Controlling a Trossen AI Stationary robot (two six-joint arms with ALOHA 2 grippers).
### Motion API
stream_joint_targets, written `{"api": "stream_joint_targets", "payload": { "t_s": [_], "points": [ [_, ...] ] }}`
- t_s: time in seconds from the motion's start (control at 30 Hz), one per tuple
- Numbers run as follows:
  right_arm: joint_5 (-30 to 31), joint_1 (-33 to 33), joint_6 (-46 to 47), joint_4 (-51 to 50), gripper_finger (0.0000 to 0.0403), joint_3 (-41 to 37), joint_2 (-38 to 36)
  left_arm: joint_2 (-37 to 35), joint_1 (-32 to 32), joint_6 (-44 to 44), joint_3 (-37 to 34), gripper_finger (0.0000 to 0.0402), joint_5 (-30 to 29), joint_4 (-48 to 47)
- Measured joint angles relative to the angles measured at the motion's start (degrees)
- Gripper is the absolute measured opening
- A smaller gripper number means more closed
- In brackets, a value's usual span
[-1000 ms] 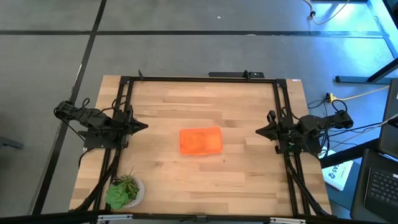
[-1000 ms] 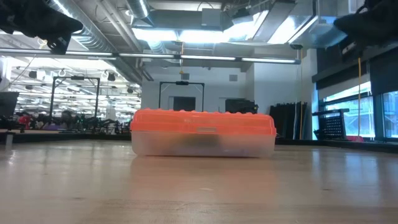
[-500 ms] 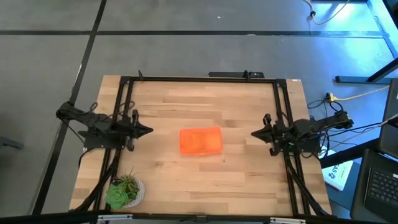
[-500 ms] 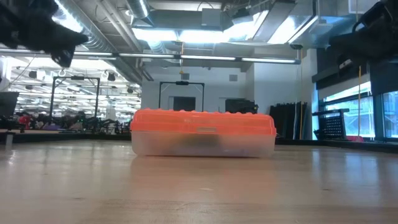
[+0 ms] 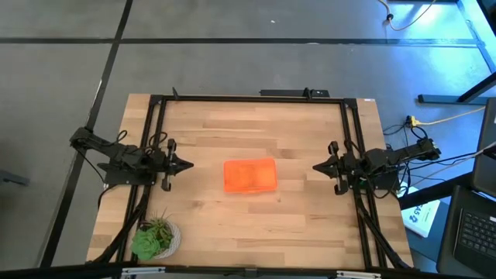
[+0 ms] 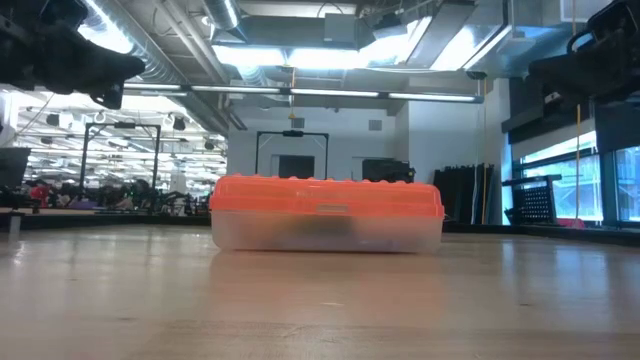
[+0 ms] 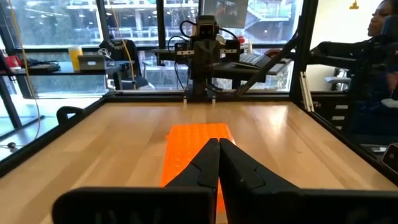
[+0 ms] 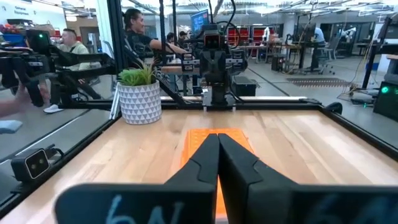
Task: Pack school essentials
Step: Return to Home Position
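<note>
A clear plastic case with an orange lid [image 5: 250,176] lies flat, lid shut, at the table's middle; it also shows in the low view [image 6: 327,213]. Dark shapes show dimly through its wall; I cannot tell what they are. No stationery shows loose on the table. My left gripper [image 5: 189,165] is shut and empty, above the table to the case's left, pointing at it [image 7: 218,144]. My right gripper [image 5: 315,167] is shut and empty, above the table to the case's right, pointing at it [image 8: 217,138].
A small green potted plant [image 5: 155,237] in a white pot stands at the near left corner; it also shows in the right wrist view [image 8: 139,94]. Black frame rails [image 5: 248,98] run along the table's far, left and right sides. People sit beyond the table.
My left gripper has moved toward the table's right, closer to the case. My right gripper has moved a little toward the table's left, closer to the case. The case has stayed where it was.
</note>
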Motion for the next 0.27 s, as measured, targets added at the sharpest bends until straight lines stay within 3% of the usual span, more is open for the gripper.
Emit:
{"api": "stream_joint_targets", "payload": {
  "t_s": [0.27],
  "points": [
    [-0.1, 0.0, 0.0, 0.0, 0.0016, 0.0, 0.0, -0.1, 0.0, 0.0, 0.0, 0.0016, 0.0, 0.0]
  ]
}}
